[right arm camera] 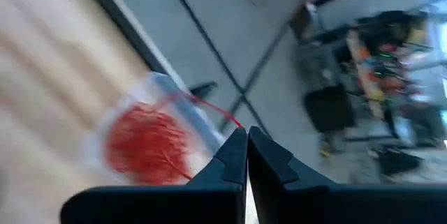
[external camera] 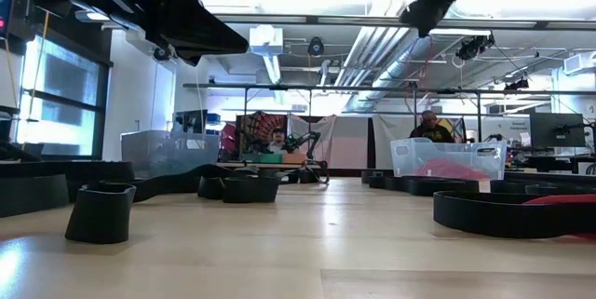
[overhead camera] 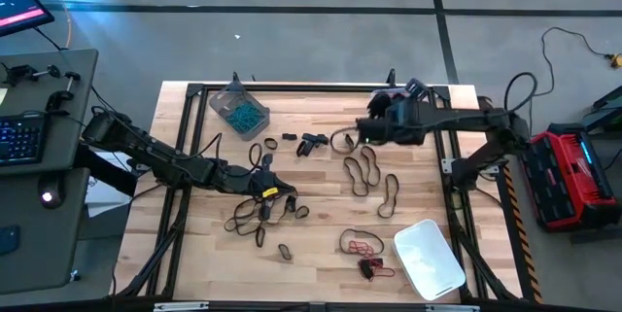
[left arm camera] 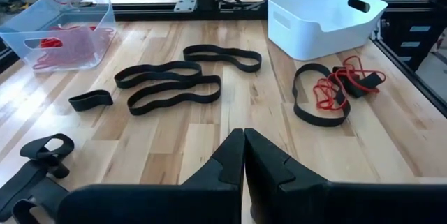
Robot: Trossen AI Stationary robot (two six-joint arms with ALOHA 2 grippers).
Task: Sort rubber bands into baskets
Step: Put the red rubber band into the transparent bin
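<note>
The left tool (left arm camera: pixel 244 135) is seen closest, its two fingers pressed together with nothing between them, held well above the surface (left arm camera: pixel 391 133) near its middle. Straight ahead of it two long black bands (left arm camera: pixel 167 88) are laid flat, one partly over the other, their long axes running across the tool's line of approach rather than along it. A short black loop (left arm camera: pixel 89 100) is set just beside their one end, and a third long band (left arm camera: pixel 222 58) is placed farther off. A tangle (left arm camera: pixel 335 91) of black and red loops is found ahead to the other side, near the white basket (left arm camera: pixel 307 28).

The right tool (right arm camera: pixel 247 132) is held well apart from all this, above the clear basket (left arm camera: pixel 63 1) at the far edge, where a heap of red bands (right arm camera: pixel 143 140) is gathered. Its fingers are closed too, and a thin red band (right arm camera: pixel 213 111) is seen running from the heap up to the tips, so it is judged to be pinched there. The grey basket (overhead camera: pixel 225 98) with the teal bands (overhead camera: pixel 243 113) is placed at the far left corner.

The black bands are judged to be the left arm's work, being nearer to it. Since they are lying crosswise, the fingers would have to be parted and brought down astride one strand.
</note>
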